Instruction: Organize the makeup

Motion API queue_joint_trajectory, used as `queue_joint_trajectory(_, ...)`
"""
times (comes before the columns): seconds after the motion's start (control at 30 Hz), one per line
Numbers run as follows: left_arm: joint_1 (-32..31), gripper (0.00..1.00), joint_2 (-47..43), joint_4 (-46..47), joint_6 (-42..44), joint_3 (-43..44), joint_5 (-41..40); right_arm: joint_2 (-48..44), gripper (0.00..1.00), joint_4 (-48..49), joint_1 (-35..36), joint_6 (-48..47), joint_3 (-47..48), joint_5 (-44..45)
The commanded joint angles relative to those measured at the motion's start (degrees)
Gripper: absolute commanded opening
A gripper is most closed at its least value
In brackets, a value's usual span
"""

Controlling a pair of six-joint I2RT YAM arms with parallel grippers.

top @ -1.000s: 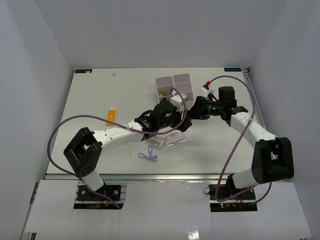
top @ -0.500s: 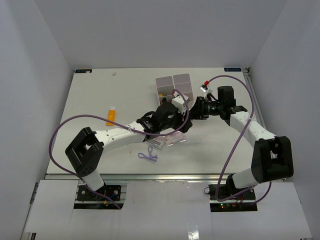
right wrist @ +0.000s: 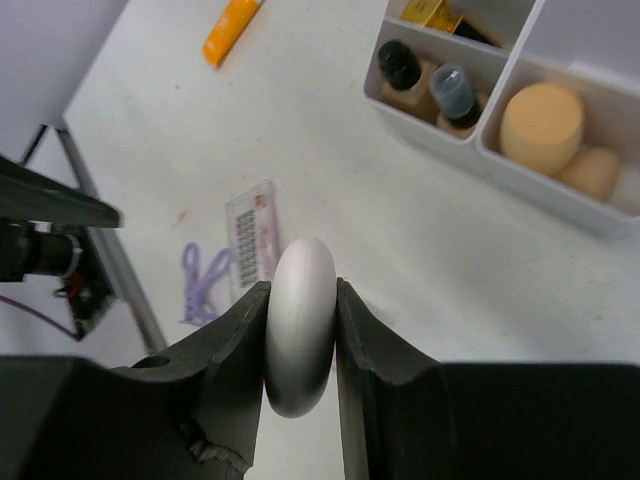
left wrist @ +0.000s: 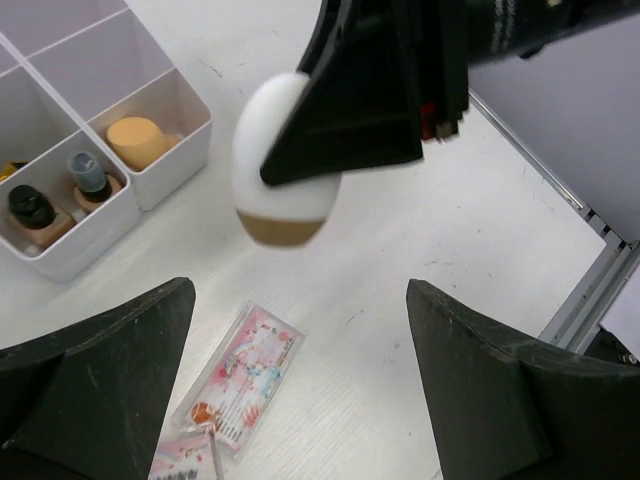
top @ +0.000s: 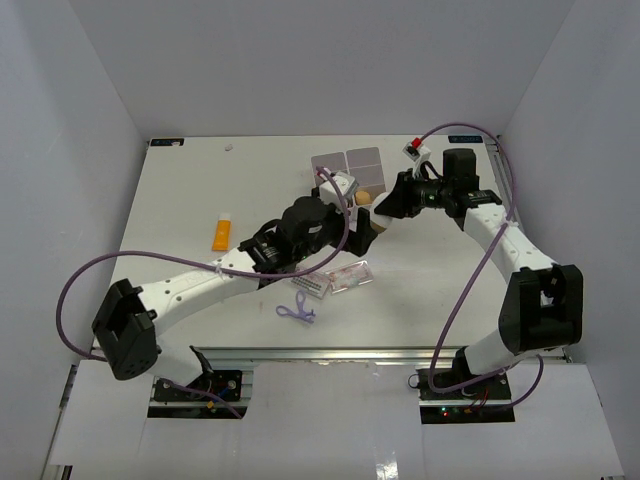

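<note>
My right gripper (right wrist: pixel 300 330) is shut on a white oval piece (right wrist: pixel 300 325), which it holds above the table. The left wrist view shows this piece (left wrist: pixel 285 160), with its tan underside, pinched between the right fingers (left wrist: pixel 350 100). My left gripper (left wrist: pixel 300 400) hangs wide open and empty just beside it, over a clear packet with pink print (left wrist: pixel 240 375). From above, the two grippers (top: pixel 365 230) (top: pixel 382 208) are close together in front of the white box (top: pixel 345 162). The packets (top: pixel 335 280), a purple tool (top: pixel 297 310) and a yellow-orange tube (top: pixel 221 231) lie on the table.
The white compartment box (right wrist: pixel 470 140) holds a tan sponge (right wrist: pixel 540 120) in one compartment and two small dark-capped bottles (right wrist: pixel 405 65) (right wrist: pixel 450 90) in another. Purple cables loop from both arms. The table's right edge and metal rail (left wrist: pixel 590 290) run well away from the grippers.
The left gripper has opened wide and moved up. The right gripper has closed on the white oval piece and carried it up towards the box.
</note>
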Motion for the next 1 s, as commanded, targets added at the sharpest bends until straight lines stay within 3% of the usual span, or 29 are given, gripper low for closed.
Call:
queue_joint_trajectory(0.0,1.53,0.98,-11.28,-8.95,0.86,-3.67,-2.52,4.16,0.12,-1.08,-0.14,-11.04,10.69,4.33)
queue_joint_trajectory(0.27,4.18,0.98,-31.29,-16.60,-3.67,-17.10,-3.99,21.18,0.12,-6.85,1.56,-25.13,33.45,8.41)
queue_joint_trajectory(0.43,4.18,0.98,-40.64,-20.62,-6.79,-21.19,-6.04,29.70,0.13,-11.03,2.84,-31.40,45.74,11.83)
queue_joint_trajectory(0.83,4.18,0.98,-46.09,-23.97,-8.36,-22.04,-8.59,36.96,0.19,-11.61,3.47,-38.13,49.08,11.65)
queue_joint_trajectory(0.97,4.18,0.98,-46.37,-23.88,-9.07,-22.33,-8.76,37.45,0.40,-11.91,3.98,-41.68,47.99,12.61)
